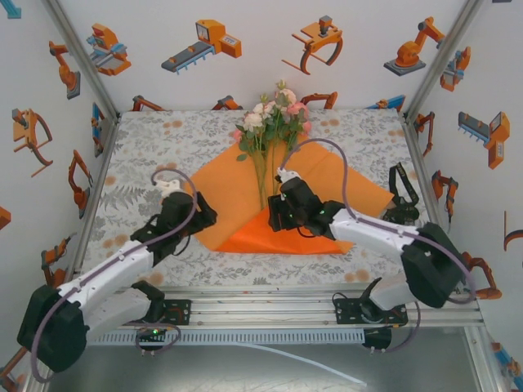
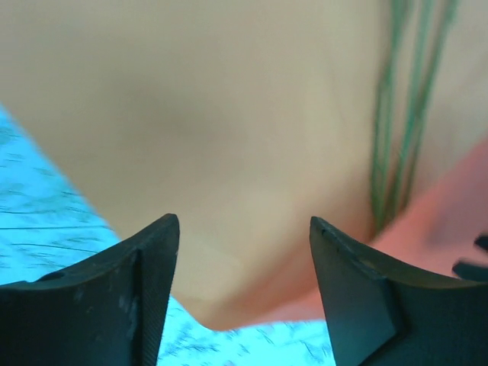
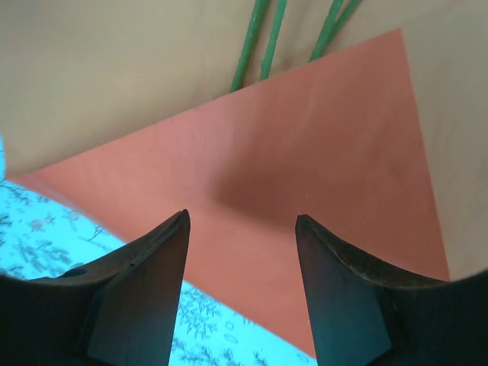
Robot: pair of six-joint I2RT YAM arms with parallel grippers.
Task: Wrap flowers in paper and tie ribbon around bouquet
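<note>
Flowers (image 1: 274, 114) lie along the middle of the paper (image 1: 225, 184); blossoms past its far corner, stems (image 3: 259, 46) running under its folded-up near flap (image 3: 305, 168); right gripper (image 3: 242, 221) above that flap, just right of the stems, jaws apart, nothing between them; left gripper (image 2: 244, 225) at the paper's left edge, beside the tablecloth (image 1: 147, 155), jaws likewise apart and empty.
</note>
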